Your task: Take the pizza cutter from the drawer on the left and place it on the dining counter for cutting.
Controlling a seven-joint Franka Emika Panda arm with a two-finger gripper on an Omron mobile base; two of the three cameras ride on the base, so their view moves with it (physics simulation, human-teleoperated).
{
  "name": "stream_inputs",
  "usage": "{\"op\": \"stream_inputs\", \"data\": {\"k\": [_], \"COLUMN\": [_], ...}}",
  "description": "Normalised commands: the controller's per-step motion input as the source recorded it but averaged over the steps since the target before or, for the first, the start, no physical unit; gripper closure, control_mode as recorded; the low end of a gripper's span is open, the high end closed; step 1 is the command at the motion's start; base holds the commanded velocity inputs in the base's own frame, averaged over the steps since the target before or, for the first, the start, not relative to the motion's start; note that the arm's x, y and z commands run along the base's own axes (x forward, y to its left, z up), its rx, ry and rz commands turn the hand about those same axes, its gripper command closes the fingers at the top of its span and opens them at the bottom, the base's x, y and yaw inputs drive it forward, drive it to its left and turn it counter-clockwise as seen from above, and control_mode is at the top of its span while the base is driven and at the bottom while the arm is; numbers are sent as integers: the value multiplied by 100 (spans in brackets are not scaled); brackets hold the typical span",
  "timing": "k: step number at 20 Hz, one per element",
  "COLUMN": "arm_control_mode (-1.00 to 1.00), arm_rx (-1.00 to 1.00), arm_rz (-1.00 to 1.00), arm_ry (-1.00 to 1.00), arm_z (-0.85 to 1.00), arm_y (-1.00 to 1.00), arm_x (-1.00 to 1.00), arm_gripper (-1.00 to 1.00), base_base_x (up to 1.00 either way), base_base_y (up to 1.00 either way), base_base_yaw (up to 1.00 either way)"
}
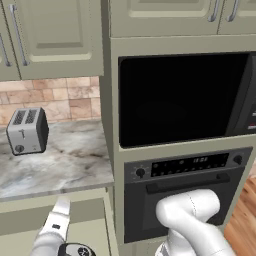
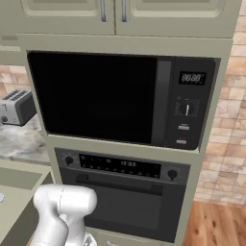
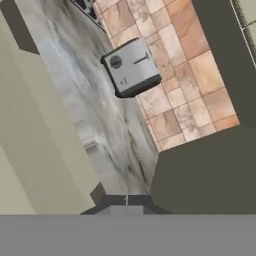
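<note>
While hand (image 3: 126, 200) sits closed, boxy silver toaster (image 1: 27, 131) rests on veined marble top (image 1: 70, 165)

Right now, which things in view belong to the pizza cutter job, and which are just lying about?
Job:
- jaws, shut, low beside the counter edge
- drawer, what looks like it, under the toaster's counter

Lying about:
- toaster
- microwave
- oven
- upper cabinets

Microwave (image 2: 96, 98) above oven (image 2: 122, 197); toaster (image 2: 17, 106) left.
</note>
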Motion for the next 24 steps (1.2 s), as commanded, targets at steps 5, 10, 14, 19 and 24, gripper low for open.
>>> {"op": "stream_inputs", "data": {"k": [5,10,14,19,24], "arm_control_mode": [-100,-100,-100,-100,-100], "arm_rx": [0,6,29,34,35], "arm_rz": [-1,-3,-7,-22,-37], "arm_ry": [12,10,8,7,2], "arm_z": [0,0,0,-2,-24], "arm_y": [18,21,8,40,51], "arm_x": [59,28,0,0,0], "arm_gripper": [100,100,100,100,100], "base_base_x": [0,0,0,0,0], "base_base_y": [0,0,0,0,0], "base_base_yaw": [0,0,0,0,0]}}
